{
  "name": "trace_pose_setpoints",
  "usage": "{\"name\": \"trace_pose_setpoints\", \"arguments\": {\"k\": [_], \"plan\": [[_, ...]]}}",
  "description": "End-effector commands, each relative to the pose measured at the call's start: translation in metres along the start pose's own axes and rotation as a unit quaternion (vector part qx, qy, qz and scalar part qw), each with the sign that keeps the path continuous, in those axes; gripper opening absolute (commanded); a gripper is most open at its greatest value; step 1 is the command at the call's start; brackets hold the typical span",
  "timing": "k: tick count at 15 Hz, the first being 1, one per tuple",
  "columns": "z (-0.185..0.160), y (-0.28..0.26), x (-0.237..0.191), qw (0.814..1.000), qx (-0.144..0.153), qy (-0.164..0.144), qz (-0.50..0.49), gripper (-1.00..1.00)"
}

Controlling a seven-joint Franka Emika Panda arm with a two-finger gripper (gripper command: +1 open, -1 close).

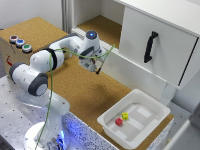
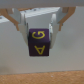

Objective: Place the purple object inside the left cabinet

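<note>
On the exterior view's left sits a brown box (image 1: 14, 50) with three round buttons on top: one red, one blue, one green. The writing on its side is too small to read. Next to it stands the white robot arm (image 1: 45, 65), bent over the cork-brown table (image 1: 85, 97). Its gripper (image 1: 91, 64) hangs just in front of the left cabinet (image 1: 97, 25), which has white walls, a brown floor and no door. In this view the thing in the gripper is too small and dark to make out.

The wrist view shows it much better. The gripper (image 2: 40, 40) has its two white fingers (image 2: 23, 31) shut tight on the purple object (image 2: 40, 42), one on each side. It is a small dark purple block with yellow letters, a G on one face and an A on the face below. It hangs in the air above the brown table.

Farther to the exterior view's right is a white door (image 1: 155, 42) with a black handle (image 1: 150, 46). Below it, a white tray (image 1: 150, 120) holds a red cube (image 1: 119, 121) and a yellow cube (image 1: 125, 116), close together.
</note>
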State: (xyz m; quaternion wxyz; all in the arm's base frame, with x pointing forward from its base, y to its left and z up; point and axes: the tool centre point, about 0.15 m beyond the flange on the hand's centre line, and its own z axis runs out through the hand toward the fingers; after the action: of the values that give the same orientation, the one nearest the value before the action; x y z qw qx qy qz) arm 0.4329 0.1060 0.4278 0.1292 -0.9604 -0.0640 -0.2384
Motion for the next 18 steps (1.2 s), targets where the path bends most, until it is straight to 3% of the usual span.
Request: {"name": "trace_pose_setpoints", "arguments": {"k": [1,5,7,10,14,18], "plan": [[0.034,-0.095,0.029,0.997,-0.052,0.022,0.046,-1.00],[0.033,-0.116,0.071,0.988,-0.132,0.047,0.067,-1.00],[0.030,-0.115,0.094,0.984,-0.157,0.059,0.061,-1.00],[0.026,-0.109,0.138,0.979,-0.182,0.068,0.055,-1.00],[0.038,-0.099,0.177,0.981,-0.180,0.042,0.054,-1.00],[0.055,-0.079,0.203,0.976,-0.202,0.044,0.070,-1.00]]}}
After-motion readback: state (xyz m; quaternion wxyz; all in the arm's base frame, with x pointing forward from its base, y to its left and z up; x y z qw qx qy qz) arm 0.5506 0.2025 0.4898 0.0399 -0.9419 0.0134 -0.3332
